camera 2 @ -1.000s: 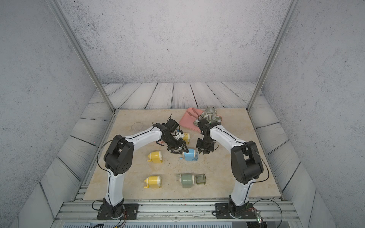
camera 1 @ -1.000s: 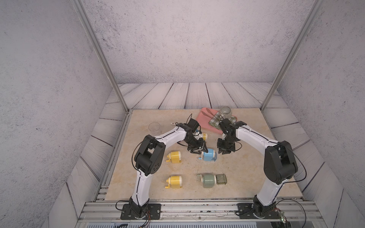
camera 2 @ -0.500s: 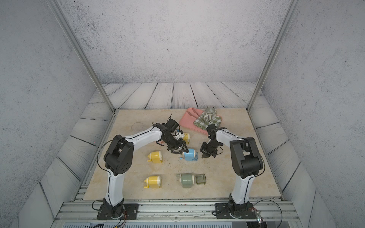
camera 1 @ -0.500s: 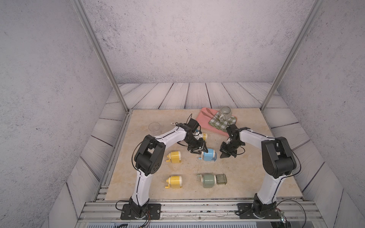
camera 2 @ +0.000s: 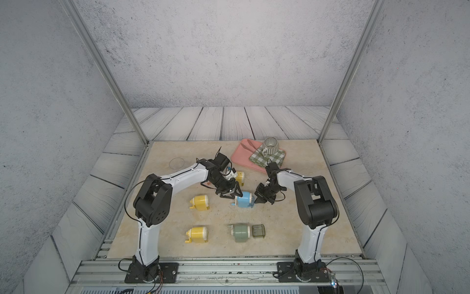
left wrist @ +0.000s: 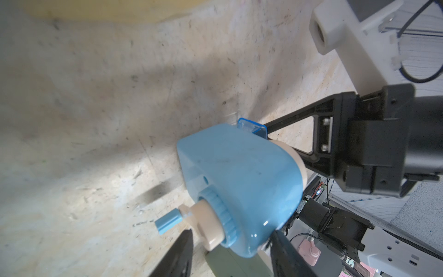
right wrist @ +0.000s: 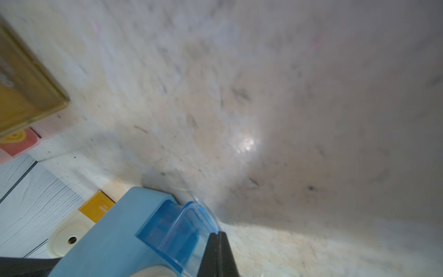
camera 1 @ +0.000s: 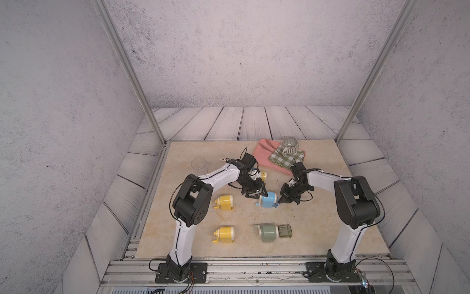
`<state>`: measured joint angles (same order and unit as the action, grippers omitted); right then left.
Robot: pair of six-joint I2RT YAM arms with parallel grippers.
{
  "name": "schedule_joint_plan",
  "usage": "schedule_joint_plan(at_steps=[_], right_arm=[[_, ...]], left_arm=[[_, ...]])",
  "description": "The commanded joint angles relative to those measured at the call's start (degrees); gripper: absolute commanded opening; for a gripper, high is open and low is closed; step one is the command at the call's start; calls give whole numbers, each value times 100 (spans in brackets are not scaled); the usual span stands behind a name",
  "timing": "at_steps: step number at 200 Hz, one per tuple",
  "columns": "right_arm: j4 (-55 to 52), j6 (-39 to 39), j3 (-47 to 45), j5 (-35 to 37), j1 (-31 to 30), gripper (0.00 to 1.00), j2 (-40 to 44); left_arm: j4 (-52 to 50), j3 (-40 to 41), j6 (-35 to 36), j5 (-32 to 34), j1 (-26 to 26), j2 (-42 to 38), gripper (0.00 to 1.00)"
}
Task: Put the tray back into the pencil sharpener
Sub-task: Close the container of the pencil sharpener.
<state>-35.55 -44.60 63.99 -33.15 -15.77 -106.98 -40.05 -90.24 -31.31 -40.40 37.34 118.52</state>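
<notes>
On the beige stone-look surface [camera 1: 318,216], the left pincer [camera 1: 258,195], part open, clasps the glossy light-blue plastic pencil sharpener [camera 1: 269,200], while the right pincer [right wrist: 217,242], closed to a point and holding nothing, touches the clear blue plastic tray [right wrist: 184,230], which sits almost fully inside the sharpener's slot.

Blue pencil sharpener [camera 1: 269,199] sits near the tabletop's centre, with its cream crank end toward the left edge and its slot end toward the right edge. The clear blue tray [right wrist: 182,230] is partly in the slot, low against the tabletop. My wrist views show its outer rim protruding, not flush.
</notes>
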Motion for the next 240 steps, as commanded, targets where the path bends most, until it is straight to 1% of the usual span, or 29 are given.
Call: schedule_joint_plan(at_steps=[1,93,240], right_arm=[[167,-82,-52,-184,-38,0,-76],[426,-84,-216,-452,-101,0,-69],[706,-177,-215,-792,-226,0,-66]], left_arm=[[-429,270,-15,650,-7,198,54],[-405,261,-29,639,-8,224,54],[-429,157,-49,621,-9,304,53]])
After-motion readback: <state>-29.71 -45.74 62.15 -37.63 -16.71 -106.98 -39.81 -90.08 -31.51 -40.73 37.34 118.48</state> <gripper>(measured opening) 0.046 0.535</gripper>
